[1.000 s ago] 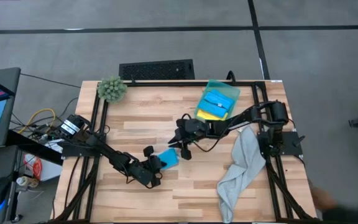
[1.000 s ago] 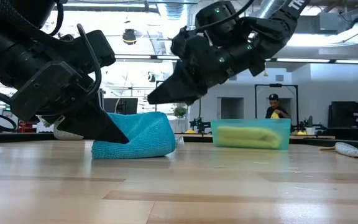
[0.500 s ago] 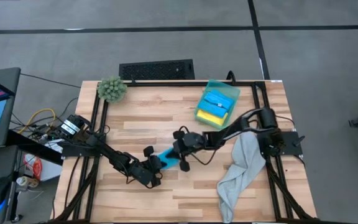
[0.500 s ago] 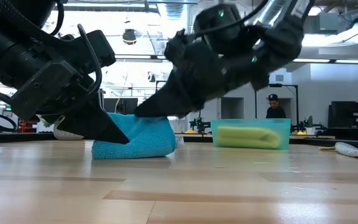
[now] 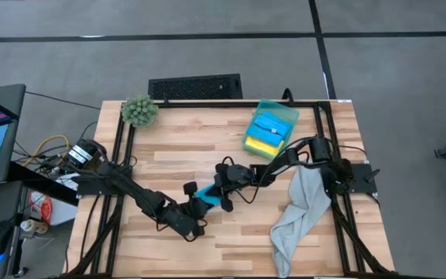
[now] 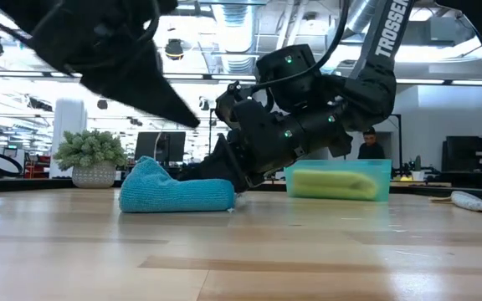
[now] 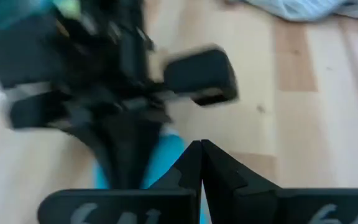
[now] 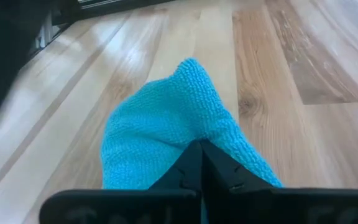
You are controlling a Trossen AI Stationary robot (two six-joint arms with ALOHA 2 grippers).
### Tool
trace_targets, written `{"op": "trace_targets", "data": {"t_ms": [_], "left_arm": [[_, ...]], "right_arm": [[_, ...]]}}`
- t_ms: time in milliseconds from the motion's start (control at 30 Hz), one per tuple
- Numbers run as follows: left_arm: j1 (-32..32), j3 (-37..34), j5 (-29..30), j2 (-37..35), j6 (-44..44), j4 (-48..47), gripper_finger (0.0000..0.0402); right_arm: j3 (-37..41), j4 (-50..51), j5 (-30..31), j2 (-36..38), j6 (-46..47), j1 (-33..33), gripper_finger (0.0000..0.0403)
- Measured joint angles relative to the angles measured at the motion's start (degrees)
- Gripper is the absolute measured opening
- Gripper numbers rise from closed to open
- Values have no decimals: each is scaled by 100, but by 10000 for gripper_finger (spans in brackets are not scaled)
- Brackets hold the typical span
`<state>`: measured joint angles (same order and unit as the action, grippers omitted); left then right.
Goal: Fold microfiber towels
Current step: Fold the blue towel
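Note:
A bright blue microfiber towel [image 5: 210, 198] lies bunched on the table's middle; it also shows in the low view [image 6: 178, 194] and the right wrist view [image 8: 173, 118]. My right gripper [image 5: 221, 193] is shut and sits down on the towel's right end [image 6: 224, 171]. My left gripper [image 6: 192, 121] is shut and empty, raised above the towel's left part; its closed tips show in the left wrist view [image 7: 201, 144] over the blue cloth [image 7: 166, 158]. My right gripper presses its shut fingertips [image 8: 201, 149] onto the towel's right end [image 8: 222, 140], slanting down from the table's right side. The cloth lies on the table under the tips, low there and humped at its left end [image 6: 145, 167].
A green bin [image 5: 270, 128] holding a blue and a yellow towel stands at the back right. A pale grey towel [image 5: 299, 209] lies along the right side. A fuzzy green plant [image 5: 139, 111] sits at the far left corner. A person [image 6: 368, 144] stands far behind.
My right gripper has come down and toward the table's left onto the blue towel's right end. My left gripper has lifted up off the towel. The towel has sunk flatter on its right, with a hump left standing at its left end.

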<state>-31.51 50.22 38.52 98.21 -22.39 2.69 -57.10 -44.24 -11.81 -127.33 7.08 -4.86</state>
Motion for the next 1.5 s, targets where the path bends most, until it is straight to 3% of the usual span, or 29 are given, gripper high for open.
{"op": "trace_targets", "data": {"t_ms": [133, 500, 700, 867, 1000, 1167, 1300, 1400, 1500], "left_arm": [[-41, 24, 748, 63, -41, -482, 0], [-204, -740, 1072, 675, -1979, -248, 0], [-343, -769, 1213, 772, -2420, -230, 0], [-345, -776, 1174, 772, -2441, -207, 0], [-350, -782, 1188, 775, -2608, -170, 0], [-350, -785, 1186, 777, -2732, -130, 0], [-350, -791, 1180, 781, -2545, -2, 0], [-352, -791, 1144, 781, -2145, 62, 0], [-354, -791, 1108, 781, -1610, 97, 0]], "right_arm": [[2, 17, -13, -8, -1, 4, 22], [9, 10, -54, -21, 0, 7, 23], [11, 6, -96, -4, 1, 46, 20], [58, 905, -280, 646, -159, 237, 27], [44, 1887, -248, 1606, -667, 320, 26], [50, 2899, -609, 2320, -1352, 29, 25], [35, 2992, -85, 2443, -2305, -404, 52], [-29, 3045, 575, 2281, -3261, -591, 96], [-258, 3021, 928, 2091, -3510, -544, 150]]}}
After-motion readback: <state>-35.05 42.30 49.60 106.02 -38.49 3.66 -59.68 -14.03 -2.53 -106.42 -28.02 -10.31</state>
